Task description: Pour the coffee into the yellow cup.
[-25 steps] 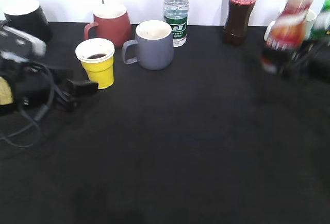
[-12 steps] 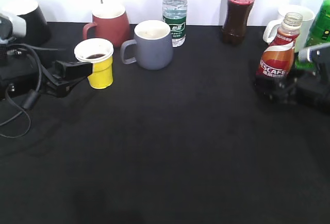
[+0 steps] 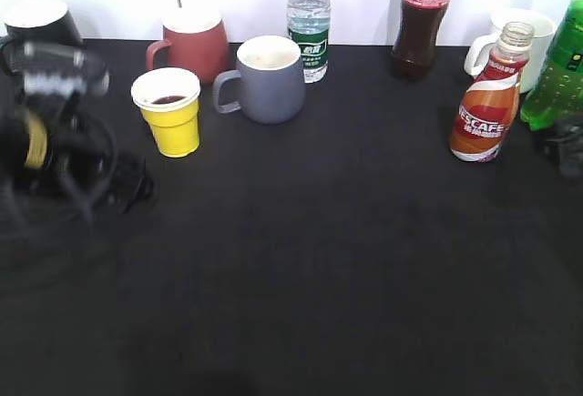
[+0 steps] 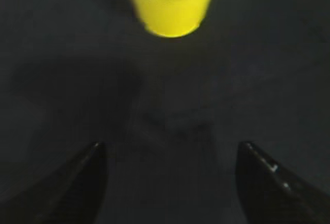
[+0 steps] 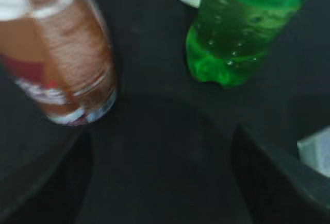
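Along the back edge: red mug, grey mug, water bottle, cola bottle, white mug, green bottle.
Yellow cup: upright, dark liquid inside — in front of the red mug.
Coffee: upright, uncapped, just beside the green bottle.
Left gripper: jaws apart, empty, short of the yellow cup; arm blurred.
Right gripper: jaws spread, empty — near the coffee's base.
Table: bare black front half.
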Robot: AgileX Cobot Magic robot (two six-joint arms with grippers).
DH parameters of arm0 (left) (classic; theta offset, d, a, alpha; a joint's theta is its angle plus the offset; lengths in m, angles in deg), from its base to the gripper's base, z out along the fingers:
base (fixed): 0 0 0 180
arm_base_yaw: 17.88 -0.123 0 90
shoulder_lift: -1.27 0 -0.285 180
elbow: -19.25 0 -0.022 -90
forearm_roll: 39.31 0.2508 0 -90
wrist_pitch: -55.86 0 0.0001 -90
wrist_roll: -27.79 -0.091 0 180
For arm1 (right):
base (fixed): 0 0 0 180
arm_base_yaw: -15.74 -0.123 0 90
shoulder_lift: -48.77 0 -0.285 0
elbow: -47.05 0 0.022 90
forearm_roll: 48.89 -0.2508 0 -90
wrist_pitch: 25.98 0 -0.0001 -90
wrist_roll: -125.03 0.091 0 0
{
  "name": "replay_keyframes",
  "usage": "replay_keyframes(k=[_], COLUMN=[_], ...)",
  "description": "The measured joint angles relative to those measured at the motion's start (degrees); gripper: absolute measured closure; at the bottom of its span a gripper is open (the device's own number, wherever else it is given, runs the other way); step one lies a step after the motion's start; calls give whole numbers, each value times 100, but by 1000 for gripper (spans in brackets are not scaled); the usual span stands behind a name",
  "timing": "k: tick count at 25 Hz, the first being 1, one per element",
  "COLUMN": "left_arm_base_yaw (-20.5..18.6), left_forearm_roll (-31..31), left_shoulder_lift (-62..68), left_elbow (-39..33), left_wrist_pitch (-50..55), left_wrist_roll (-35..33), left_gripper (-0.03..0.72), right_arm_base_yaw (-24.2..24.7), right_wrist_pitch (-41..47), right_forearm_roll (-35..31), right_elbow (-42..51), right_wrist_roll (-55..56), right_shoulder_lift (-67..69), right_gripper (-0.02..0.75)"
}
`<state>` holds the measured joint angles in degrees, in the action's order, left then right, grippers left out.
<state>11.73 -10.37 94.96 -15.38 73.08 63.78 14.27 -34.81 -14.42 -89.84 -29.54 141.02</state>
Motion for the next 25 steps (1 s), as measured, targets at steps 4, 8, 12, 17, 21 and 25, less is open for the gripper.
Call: replay_keyframes(k=[4,8,12,17,21,25], left_arm_base_yaw=[206,219,224,224,224,224], left_forearm_roll=[-304,-633,-1482,-2088,-2668,-2745], left_shoulder_lift=[-938,-2593,-4201,-6136,-7721,-8492], left_elbow=[301,301,301,-237,-713,-1063], left_wrist_pitch=[1053,2018,3164,3958,4709,4845], left_wrist_roll=[-7,-1086,-2056,-2806,-3206,-3299], left_gripper=[126,166,169,186,189,190], right_arm_base_yaw=[-961,-1575,-1962,-1983,-1983,-1983], right_wrist_pitch=[2134,3151,4563,7044,7821,7825], right_forearm_roll=[-621,-1077,-2099,-2591,-2566,-2477], right_elbow=[-473,-564,-578,-529,-323,239], right_wrist_roll=[18,-3,-538,-984,-1143,-1188], right_shoulder_lift=[-429,-1996,-4053,-5888,-7503,-8338], right_gripper=[96,110,139,139,140,140])
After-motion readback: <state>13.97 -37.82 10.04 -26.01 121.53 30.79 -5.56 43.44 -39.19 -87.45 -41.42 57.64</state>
